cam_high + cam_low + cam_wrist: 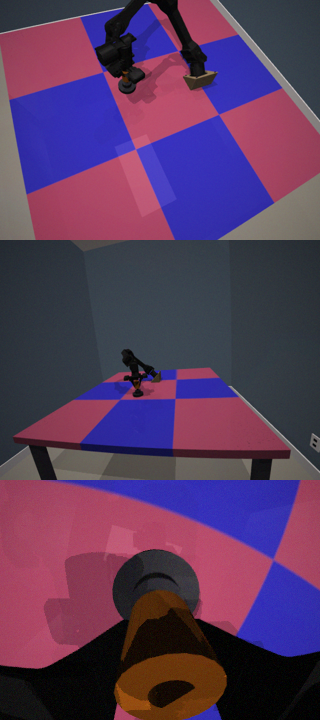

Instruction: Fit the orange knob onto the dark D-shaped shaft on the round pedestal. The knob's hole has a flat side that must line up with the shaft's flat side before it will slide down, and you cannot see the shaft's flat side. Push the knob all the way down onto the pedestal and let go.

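Note:
The orange knob is upright and tapers toward its lower end. In the wrist view its wide top shows a dark hole with a flat side. My gripper is shut on the knob, with one black finger on each side. The round dark pedestal stands directly below, its raised collar just under the knob's narrow end. The shaft does not show apart from the knob. Whether it is inside the hole, and how far down, I cannot tell.
The arm's wooden wedge base stands to the right of the pedestal in the top view, on the red and blue checkered table. The arm's links arch above the table between this base and the pedestal.

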You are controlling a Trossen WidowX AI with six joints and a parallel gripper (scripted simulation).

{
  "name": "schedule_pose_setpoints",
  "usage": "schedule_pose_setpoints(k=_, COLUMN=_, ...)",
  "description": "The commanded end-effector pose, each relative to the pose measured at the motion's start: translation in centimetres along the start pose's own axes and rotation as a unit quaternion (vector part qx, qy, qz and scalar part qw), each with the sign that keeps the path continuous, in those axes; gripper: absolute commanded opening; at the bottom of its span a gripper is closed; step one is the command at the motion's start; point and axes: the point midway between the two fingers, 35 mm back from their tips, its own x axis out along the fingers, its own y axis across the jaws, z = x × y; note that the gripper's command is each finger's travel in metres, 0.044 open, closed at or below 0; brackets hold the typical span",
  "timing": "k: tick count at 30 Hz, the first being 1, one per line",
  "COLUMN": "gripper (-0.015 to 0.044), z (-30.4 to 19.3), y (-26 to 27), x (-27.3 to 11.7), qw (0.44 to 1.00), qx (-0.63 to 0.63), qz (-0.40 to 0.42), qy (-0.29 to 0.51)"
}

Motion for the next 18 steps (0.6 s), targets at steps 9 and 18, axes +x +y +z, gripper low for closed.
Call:
schedule_pose_setpoints(k=9, gripper=0.0, z=0.25, y=-0.1, x=0.03, qw=0.995, qx=-0.103, qz=-0.002, qy=-0.002)
schedule_pose_setpoints(k=18, gripper=0.0, z=0.11, y=-0.12, x=0.23, qw=0.995, qx=-0.103, qz=-0.002, qy=-0.002)
